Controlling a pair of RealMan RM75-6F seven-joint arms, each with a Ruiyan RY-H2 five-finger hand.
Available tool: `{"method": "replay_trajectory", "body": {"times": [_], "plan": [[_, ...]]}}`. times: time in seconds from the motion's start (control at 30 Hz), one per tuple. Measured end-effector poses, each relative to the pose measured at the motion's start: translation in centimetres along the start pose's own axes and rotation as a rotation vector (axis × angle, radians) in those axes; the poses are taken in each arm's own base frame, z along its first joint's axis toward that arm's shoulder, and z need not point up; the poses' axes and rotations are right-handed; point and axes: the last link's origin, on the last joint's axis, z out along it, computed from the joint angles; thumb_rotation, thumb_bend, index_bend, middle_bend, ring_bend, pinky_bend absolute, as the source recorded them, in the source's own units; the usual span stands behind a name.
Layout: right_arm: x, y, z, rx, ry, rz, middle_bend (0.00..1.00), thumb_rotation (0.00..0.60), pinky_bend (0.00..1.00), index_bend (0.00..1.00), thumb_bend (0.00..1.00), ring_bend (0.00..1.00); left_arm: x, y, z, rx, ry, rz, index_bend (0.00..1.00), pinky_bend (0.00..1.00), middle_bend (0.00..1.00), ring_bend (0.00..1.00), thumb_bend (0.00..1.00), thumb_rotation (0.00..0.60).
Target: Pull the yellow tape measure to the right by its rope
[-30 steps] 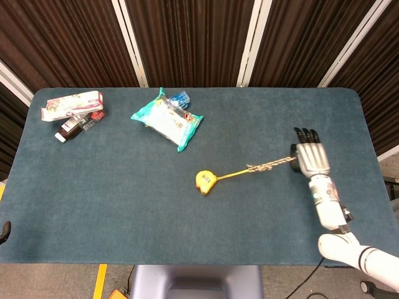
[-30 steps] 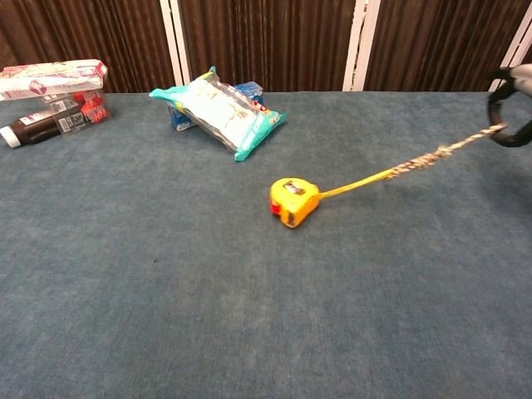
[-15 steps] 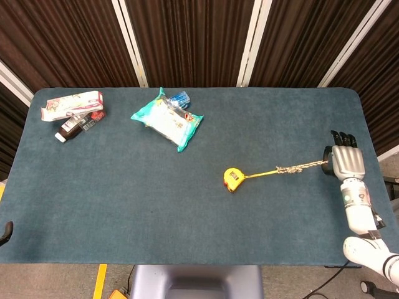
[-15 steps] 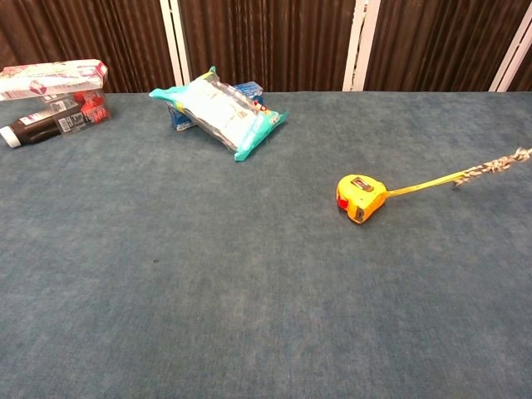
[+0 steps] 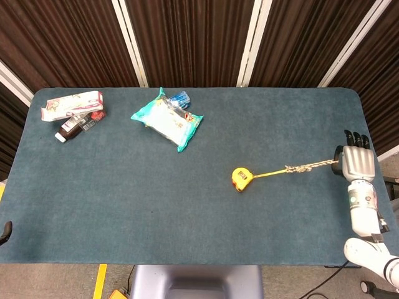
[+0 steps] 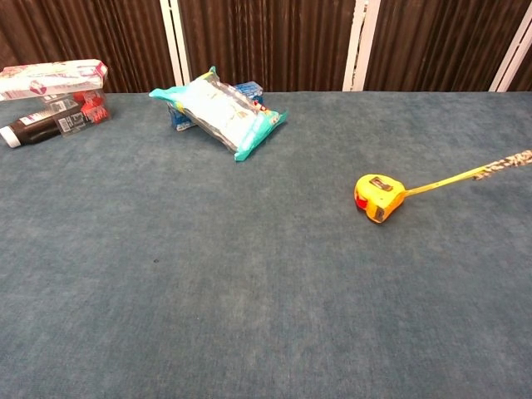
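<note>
Since a second ago, the yellow tape measure (image 5: 241,179) has slid rightward across the blue table (image 5: 124,199), from just left of centre to right of centre in the head view, and my right hand (image 5: 356,163) has travelled with it toward the right edge of the frame. From the head camera I see the hand at the table's right rim, back of the hand up, fingers stretched toward the far side of the table, the far end of the rope (image 5: 305,167) at its thumb side; it grips that end, and the rope runs taut and slightly uphill from the tape measure to the hand. Little table remains to the right of the hand, while wide bare cloth lies left of and below the tape measure. In the upper left of the frame sit a white box (image 5: 72,104) and a dark bottle (image 5: 70,129), touching; near upper centre lies a teal packet (image 5: 167,120). I cannot read any print on them.

From the chest camera the tape measure (image 6: 378,197) sits right of centre, its rope (image 6: 499,165) leaving the frame at the right edge, so no hand shows here. The teal packet (image 6: 220,110) lies at upper centre, the box (image 6: 51,77) and bottle (image 6: 33,129) at upper left; their labels stay unreadable. Of my left hand, only a black fingertip shows, at the left edge of the head view.
</note>
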Motion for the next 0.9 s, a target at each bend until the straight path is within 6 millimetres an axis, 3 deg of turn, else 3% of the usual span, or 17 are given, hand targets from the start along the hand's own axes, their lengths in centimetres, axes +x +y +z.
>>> {"method": "replay_trajectory", "body": {"times": [0.07, 0.17, 0.27, 0.4, 0.57, 0.9], "plan": [[-0.1, -0.1, -0.1, 0.006, -0.011, 0.009, 0.16, 0.6, 0.0, 0.74, 0.55, 0.11, 0.0, 0.1, 0.0, -0.003, 0.0, 0.003, 0.11, 0.23, 0.0, 0.0, 0.41, 0.6], [-0.2, -0.6, -0.2, 0.031, -0.037, 0.029, 0.15, 0.6, 0.0, 0.58, 0.5, 0.09, -0.1, 0.1, -0.1, -0.001, -0.002, 0.003, 0.11, 0.23, 0.0, 0.0, 0.41, 0.6], [-0.2, -1.4, -0.3, 0.066, -0.061, 0.054, 0.1, 0.6, 0.0, 0.32, 0.3, 0.04, -0.1, 0.1, -0.1, 0.0, -0.001, 0.003, 0.11, 0.23, 0.0, 0.0, 0.41, 0.6], [0.1, -2.9, -0.6, 0.124, -0.071, 0.077, 0.08, 0.6, 0.0, 0.15, 0.15, 0.02, -0.1, 0.1, 0.0, 0.004, -0.002, 0.002, 0.11, 0.23, 0.0, 0.0, 0.41, 0.6], [0.8, -4.5, -1.2, 0.177, -0.048, 0.105, 0.07, 0.6, 0.0, 0.07, 0.1, 0.02, -0.1, -0.1, 0.1, 0.007, -0.003, -0.001, 0.11, 0.23, 0.0, 0.0, 0.41, 0.6], [2.8, -7.5, -3.8, 0.304, -0.014, 0.191, 0.06, 0.6, 0.0, 0.05, 0.06, 0.01, -0.1, -0.1, 0.1, 0.011, -0.005, 0.002, 0.11, 0.23, 0.0, 0.0, 0.41, 0.6]]}}
